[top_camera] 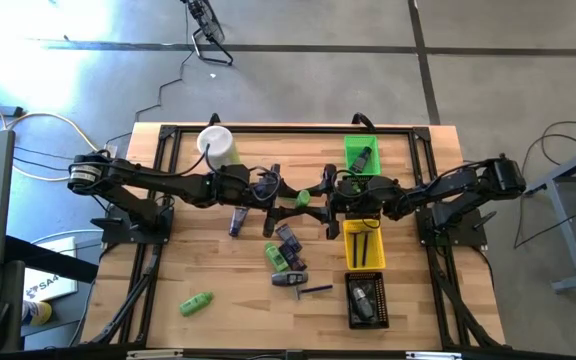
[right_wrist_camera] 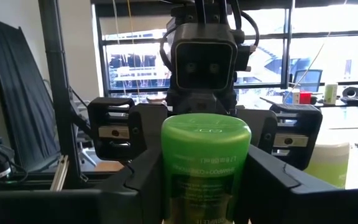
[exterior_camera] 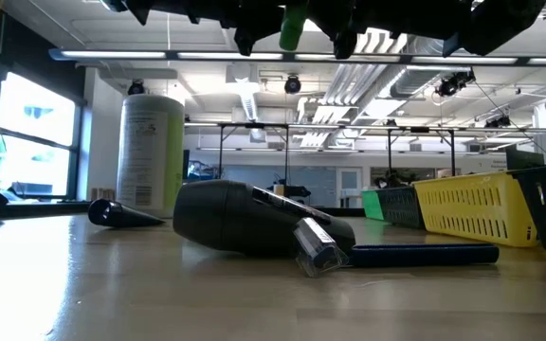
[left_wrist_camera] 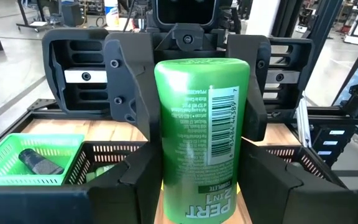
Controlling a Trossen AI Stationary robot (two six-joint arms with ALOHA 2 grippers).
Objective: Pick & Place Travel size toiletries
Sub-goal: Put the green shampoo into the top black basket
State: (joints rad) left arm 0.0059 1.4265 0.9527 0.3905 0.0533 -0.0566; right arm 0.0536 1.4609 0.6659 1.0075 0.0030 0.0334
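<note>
Mid-air above surface (top_camera: 218, 280), I see left gripper (top_camera: 290, 196) and right gripper (top_camera: 320, 196) face to face, both fingers clamped on green bottle (top_camera: 305, 198).

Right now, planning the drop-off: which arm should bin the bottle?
Right. Left hand and right hand both grip the bright green mini bottle, but the slotted bins sit beside the right arm.

Between the fingers of the left gripper (left_wrist_camera: 201, 186), the green bottle (left_wrist_camera: 202, 137) carries the brand "PERT", then "2IN1" and "COMPLETE" in a dark band. Beside this a barcode stands, its digits partly readable: "44389" and "7". The other small print I cannot read.
</note>
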